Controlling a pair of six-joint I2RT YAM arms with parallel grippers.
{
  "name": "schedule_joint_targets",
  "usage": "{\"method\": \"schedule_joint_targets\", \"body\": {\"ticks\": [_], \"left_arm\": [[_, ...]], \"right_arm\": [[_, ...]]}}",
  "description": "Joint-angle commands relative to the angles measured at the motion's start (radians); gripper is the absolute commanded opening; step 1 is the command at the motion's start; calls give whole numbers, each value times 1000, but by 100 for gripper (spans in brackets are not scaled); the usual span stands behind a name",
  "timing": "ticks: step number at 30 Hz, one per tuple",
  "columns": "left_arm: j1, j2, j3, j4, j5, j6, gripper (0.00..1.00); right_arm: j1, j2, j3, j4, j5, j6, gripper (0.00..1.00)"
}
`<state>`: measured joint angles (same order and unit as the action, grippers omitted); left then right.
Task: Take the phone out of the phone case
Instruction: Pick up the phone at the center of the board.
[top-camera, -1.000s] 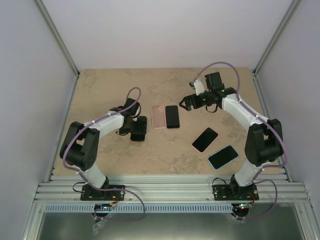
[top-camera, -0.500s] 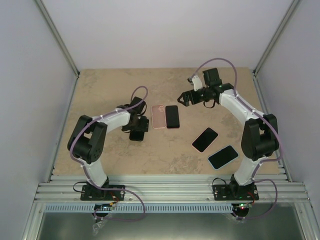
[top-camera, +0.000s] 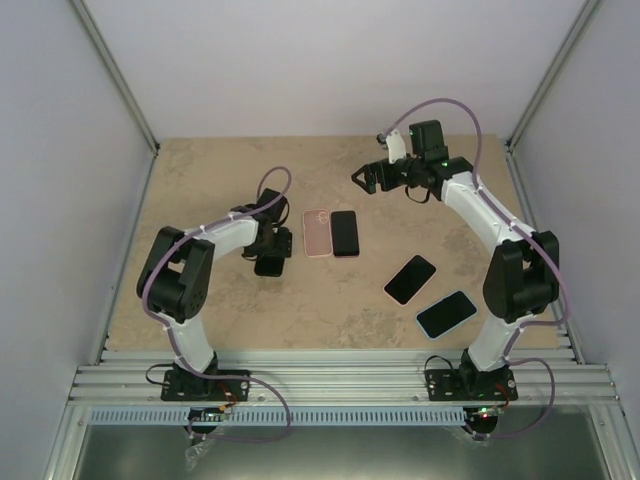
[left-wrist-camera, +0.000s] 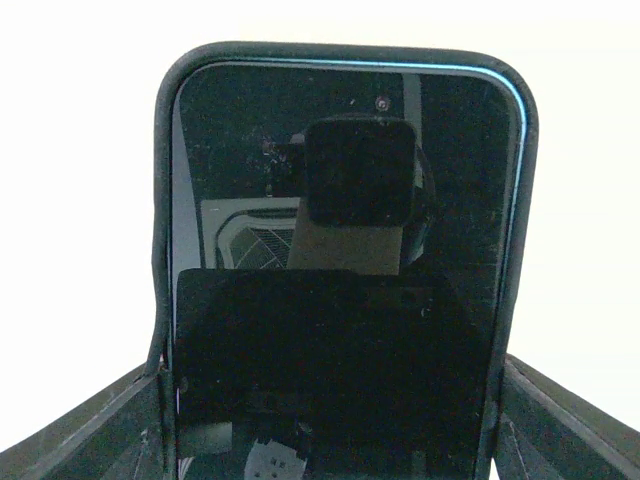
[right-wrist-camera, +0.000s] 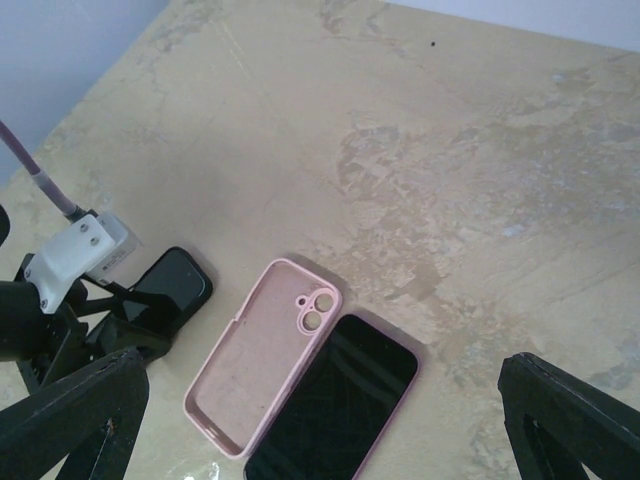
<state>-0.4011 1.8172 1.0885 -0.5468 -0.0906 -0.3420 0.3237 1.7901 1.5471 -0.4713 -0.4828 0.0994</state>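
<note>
The left arm folds low, left pincer (left-wrist-camera: 330, 385) astride the phone (left-wrist-camera: 340, 150), which sits in its black case (left-wrist-camera: 160, 210); whether it clamps, I cannot tell. The right arm reaches far, right pincer (top-camera: 361, 181) spread wide above the beige marbled surface (top-camera: 200, 180), pale walls (top-camera: 330, 60) around

Pink case (right-wrist-camera: 255, 368), black phone (right-wrist-camera: 335, 400), beige table (right-wrist-camera: 480, 150)

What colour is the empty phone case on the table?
Pink; the case shows best in the right wrist view.
</note>
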Motion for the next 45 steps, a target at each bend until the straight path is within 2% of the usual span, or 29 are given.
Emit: {"method": "schedule_joint_targets", "body": {"ticks": [1, 5, 13, 23, 27, 31, 41, 45], "left_arm": [[46, -4, -53, -2, -55, -3, 47], [57, -126, -93, 57, -126, -12, 44], [61, -319, -115, 124, -157, -27, 42], [52, -552, -131, 216, -49, 1, 42], [19, -598, -127, 247, -41, 24, 42], [-15, -611, -111, 252, -29, 24, 42], [-52, -608, -79, 247, 23, 12, 41], [-60, -606, -74, 251, 27, 12, 40]], "right_arm": [[13, -60, -36, 80, -29, 49, 98], [25, -85, -65, 162, -20, 103, 98], [78, -61, -77, 274, -26, 234, 98], [171, 16, -20, 364, -57, 394, 98], [211, 56, 28, 362, -78, 470, 97], [260, 61, 34, 376, -70, 478, 96], [320, 75, 16, 400, -85, 507, 87], [324, 92, -9, 424, -118, 568, 83]]}}
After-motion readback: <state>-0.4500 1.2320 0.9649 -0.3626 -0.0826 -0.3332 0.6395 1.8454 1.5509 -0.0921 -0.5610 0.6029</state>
